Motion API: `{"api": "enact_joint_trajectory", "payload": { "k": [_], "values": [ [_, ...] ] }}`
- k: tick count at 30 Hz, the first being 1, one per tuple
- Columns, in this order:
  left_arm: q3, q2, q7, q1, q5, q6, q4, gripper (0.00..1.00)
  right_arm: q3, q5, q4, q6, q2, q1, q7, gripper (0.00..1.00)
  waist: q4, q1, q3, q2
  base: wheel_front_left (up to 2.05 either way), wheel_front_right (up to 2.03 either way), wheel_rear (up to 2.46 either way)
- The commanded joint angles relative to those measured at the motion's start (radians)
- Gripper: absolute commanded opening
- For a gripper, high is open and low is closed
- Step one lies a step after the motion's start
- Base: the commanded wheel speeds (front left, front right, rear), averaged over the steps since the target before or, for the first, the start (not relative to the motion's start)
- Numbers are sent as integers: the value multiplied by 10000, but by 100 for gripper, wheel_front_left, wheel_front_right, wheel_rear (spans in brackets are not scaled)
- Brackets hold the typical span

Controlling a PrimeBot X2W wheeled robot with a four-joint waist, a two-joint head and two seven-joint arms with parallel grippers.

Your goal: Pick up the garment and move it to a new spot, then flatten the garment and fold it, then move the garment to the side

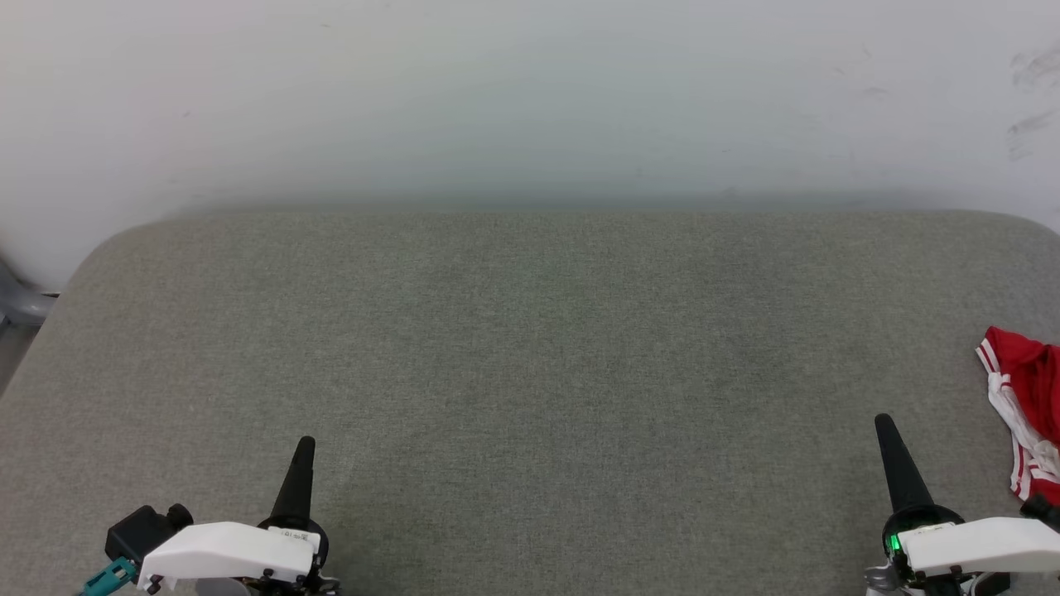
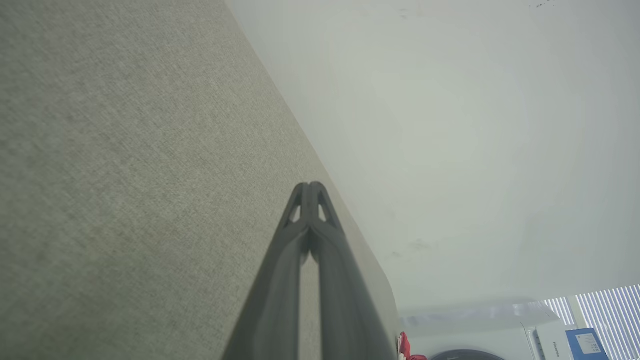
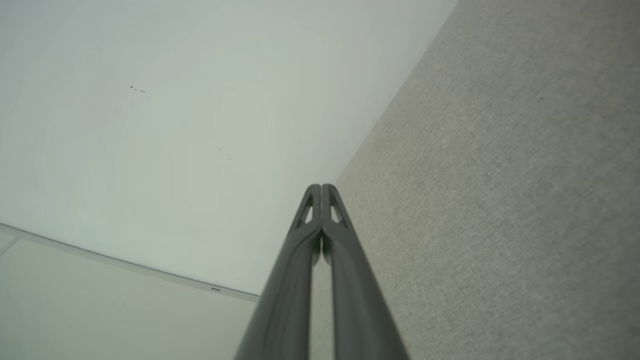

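The garment (image 1: 1025, 387) lies bunched at the right edge of the frame, partly cut off. That fits a shirt waiting to be lifted or one already set aside, and I can't tell which. Either way, the nearby arm mustn't drag it in passing. At lower left, the left gripper (image 1: 305, 445) has its fingers pressed together on nothing. The right gripper (image 1: 884, 422), at lower right, is the same and sits near the cloth without touching it. Beyond them, the grey padded surface (image 1: 530, 331) runs back to a pale wall (image 1: 530, 99).

Table (image 1: 530, 331) coarse woven cloth, matt; garment (image 1: 1031, 372) soft cloth; wall (image 1: 530, 99) smooth.
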Motion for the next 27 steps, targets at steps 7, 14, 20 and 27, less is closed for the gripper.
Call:
{"api": "enact_joint_trajectory", "payload": {
  "k": [7, 14, 20, 27],
  "values": [
    [118, 2, 201, -330, -804, -108, -15, 0, -48, 781, 44, -1, -65, -351, 185, 0, -19, 0, 24, 0, 0, 0, 0],
    [208, -3, 371, -433, -1481, -183, 20, 0, -74, 1420, 141, -1, -57, -501, 356, 0, -39, 0, 50, 0, 0, 0, 0],
    [275, -7, 498, -518, -2030, -219, 48, 0, -102, 1941, 217, -2, -49, -605, 505, 0, -56, 0, 71, 0, 0, 0, 0],
    [343, -12, 654, -604, -2635, -275, 83, 0, -135, 2512, 298, -2, -35, -708, 659, 0, -76, 0, 96, 0, 0, 0, 0]
  ]
}}
